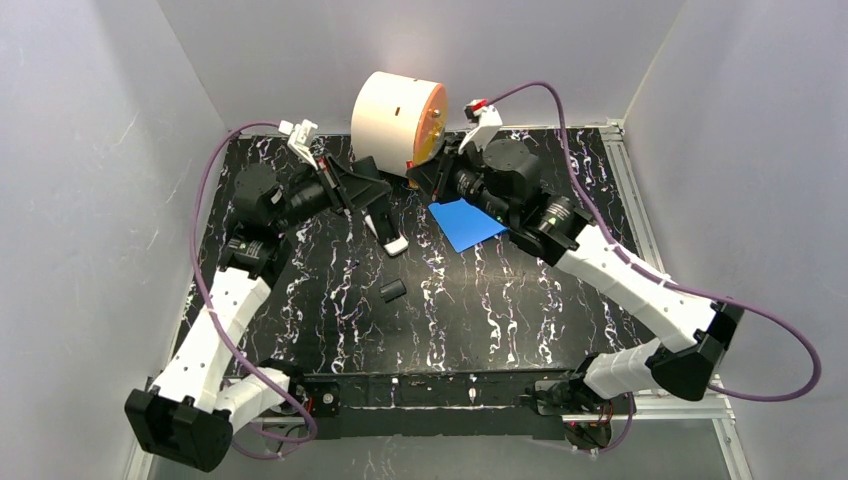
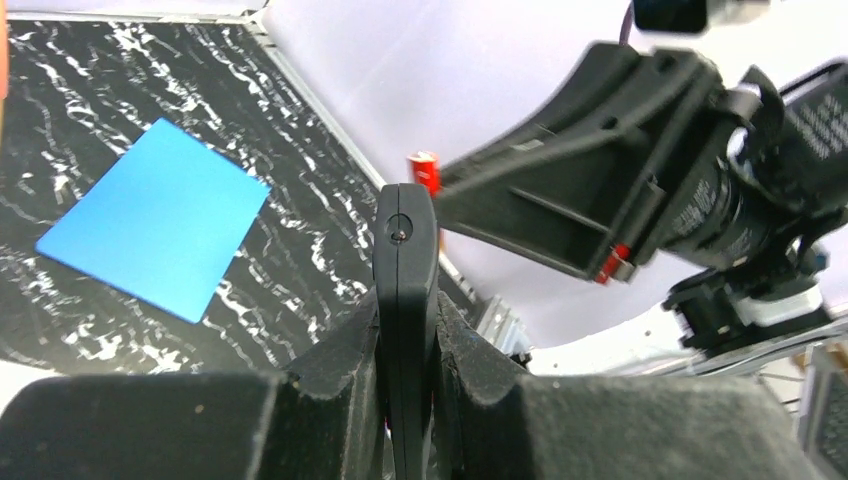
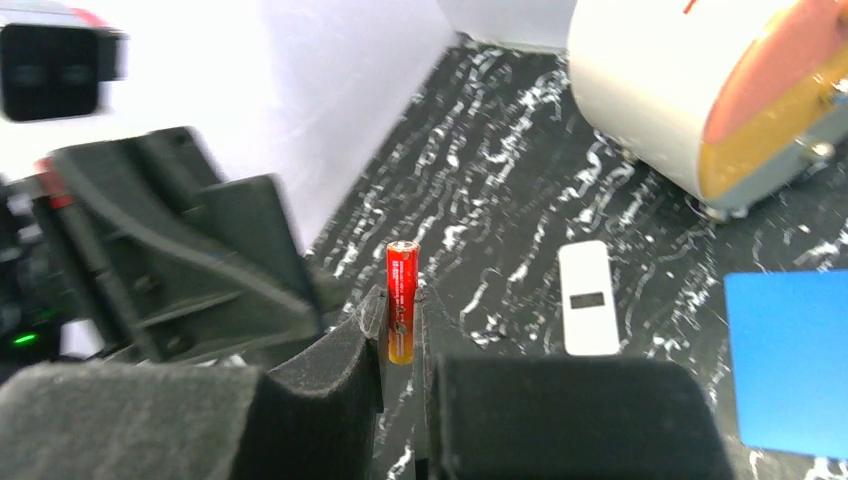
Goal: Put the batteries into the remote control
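Here's the left gripper (image 2: pixel 405 340), left of the blue card (image 1: pixel 467 224), clamped tight on the black remote (image 2: pixel 404 240), held edge-on. Over by the card's far-left corner, the right gripper (image 3: pixel 402 345) pinches the orange-red battery (image 3: pixel 401 290) by one end, near the remote's tip.

**A:** Is that table (image 1: pixel 480 310) real marble? It looks more like a smooth printed black-and-white laminate with a slight sheen.

**B:** Agreed. The blue sheet (image 1: pixel 466 224) on it is dead matt, paper or thin plastic, can't tell. The orange-red battery (image 3: pixel 401 300) has a glossy wrap and a shiny metal cap.

**A:** On the right gripper (image 3: pixel 402 335) the pads (image 3: pixel 320 400) look like grainy matt black foam or rubber. The black remote (image 2: pixel 404 260) in the left gripper (image 2: pixel 405 330) is smooth semi-gloss plastic. The white remote (image 3: pixel 586 297) is smooth matt plastic.
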